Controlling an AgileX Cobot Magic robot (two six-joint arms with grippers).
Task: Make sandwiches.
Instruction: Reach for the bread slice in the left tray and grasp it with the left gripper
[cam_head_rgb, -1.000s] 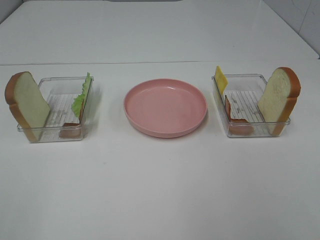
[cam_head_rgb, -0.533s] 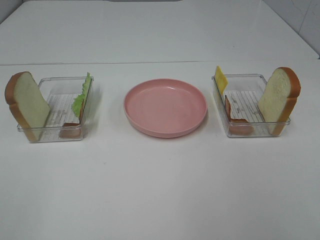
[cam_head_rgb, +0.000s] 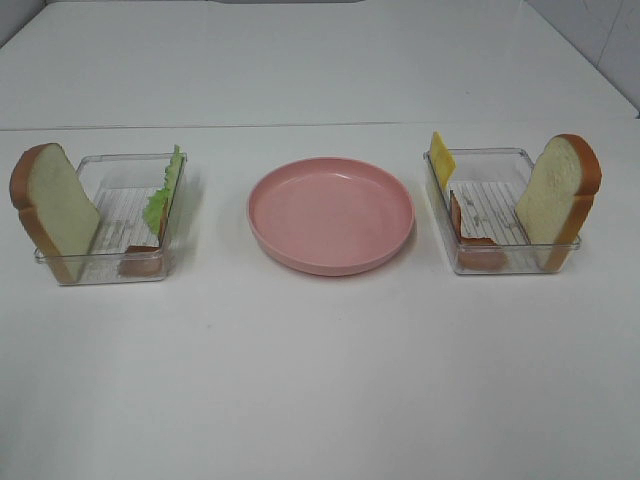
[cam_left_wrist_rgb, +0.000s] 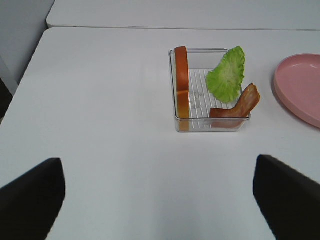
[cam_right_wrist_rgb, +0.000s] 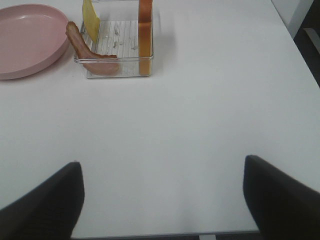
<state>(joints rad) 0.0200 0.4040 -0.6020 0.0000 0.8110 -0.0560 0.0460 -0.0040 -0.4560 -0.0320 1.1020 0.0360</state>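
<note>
left gripper and right gripper seen spread wide over table; bread slice, lettuce stood in left tray

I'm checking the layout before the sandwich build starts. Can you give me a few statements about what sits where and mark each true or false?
1. The pink plate has nothing on it. True.
2. The lettuce leaf is in the right tray. False: it stands in the left tray, against the wall nearest the plate.
3. The cheese slice shares the right tray with a bacon strip. True.
4. Both bread slices lie flat. False: the left bread slice and the right bread slice stand on edge at their trays' outer ends.
5. The left gripper is holding food. False: its fingers are apart and empty.
</note>
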